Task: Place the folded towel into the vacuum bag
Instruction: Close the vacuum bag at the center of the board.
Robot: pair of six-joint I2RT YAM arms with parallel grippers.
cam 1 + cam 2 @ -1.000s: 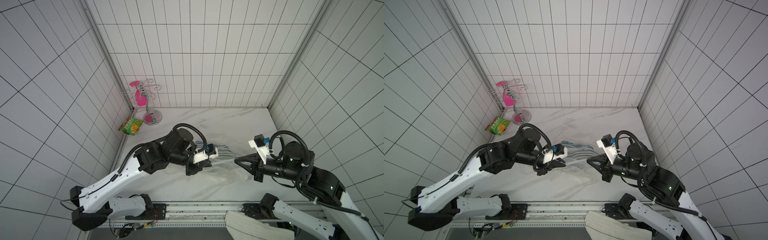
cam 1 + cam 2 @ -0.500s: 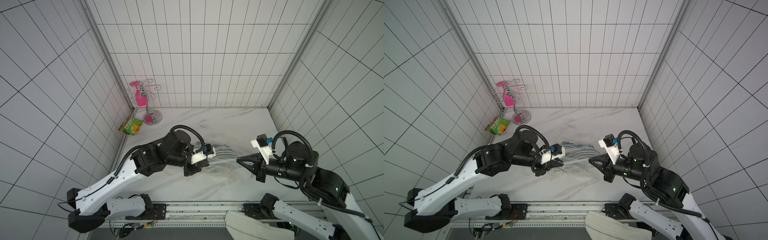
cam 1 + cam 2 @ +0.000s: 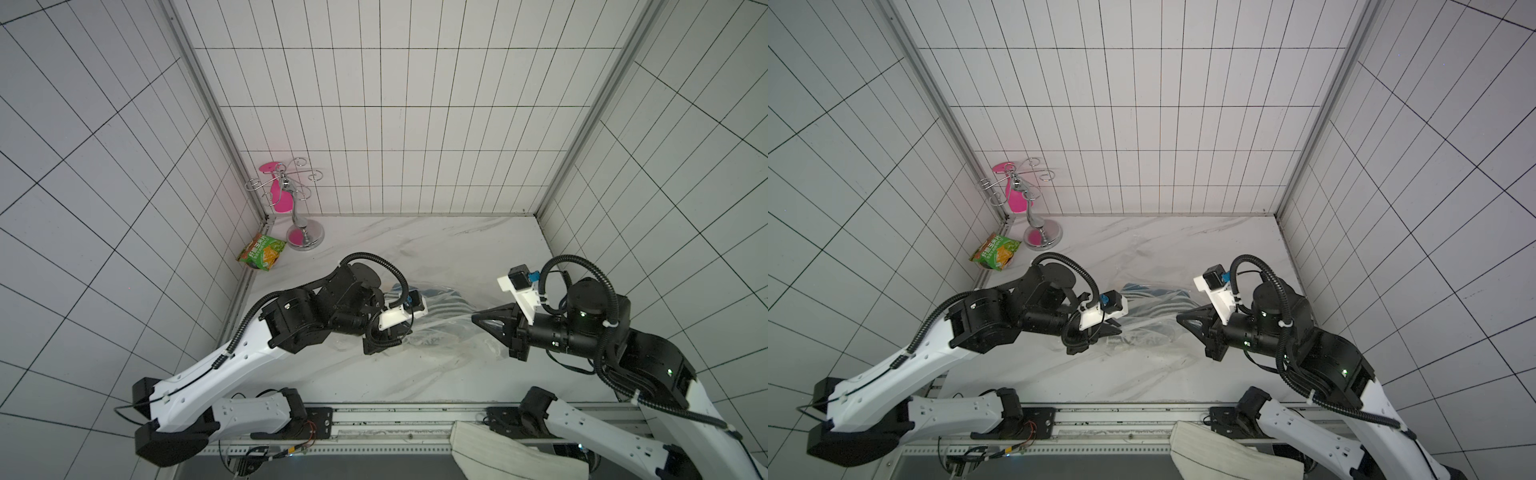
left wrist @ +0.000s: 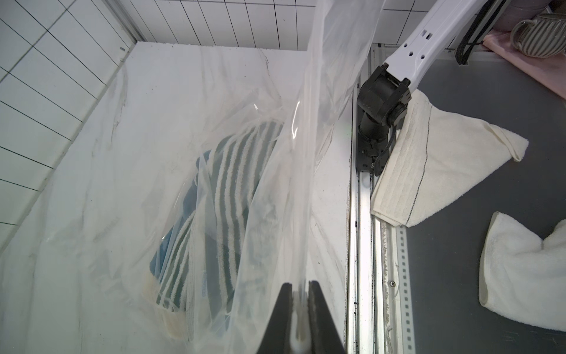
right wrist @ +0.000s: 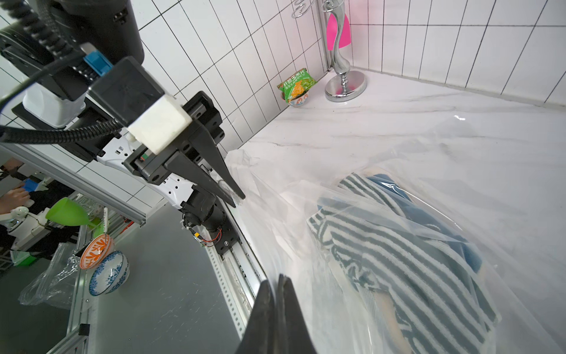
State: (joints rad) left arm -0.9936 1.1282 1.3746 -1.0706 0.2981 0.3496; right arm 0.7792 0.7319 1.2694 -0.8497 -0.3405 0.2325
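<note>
Film of the vacuum bag [image 4: 128, 159] runs up taut into the left tool [image 4: 299, 283], whose jaws are pressed together on a fold of the clear plastic, lifting that side off the white marble worktop [image 3: 436, 249]. The striped towel [image 4: 232, 184], blue-green and white, lies crumpled inside the bag near the middle of the worktop, visible through the crinkled film in both top views. Facing it from the other side, the right tool [image 5: 277, 279] sits at the bag's edge with its jaws almost together and only a thin slit between them. Some of the clear plastic runs into that slit. In the far corner on the robot's left, a green snack packet [image 3: 262, 252] leans against the tiled wall just beside a chrome stand [image 3: 305, 232] with a pink piece hanging on it. A cream cloth [image 4: 444, 159] is draped over the front rail by the right arm's base, off the worktop.
</note>
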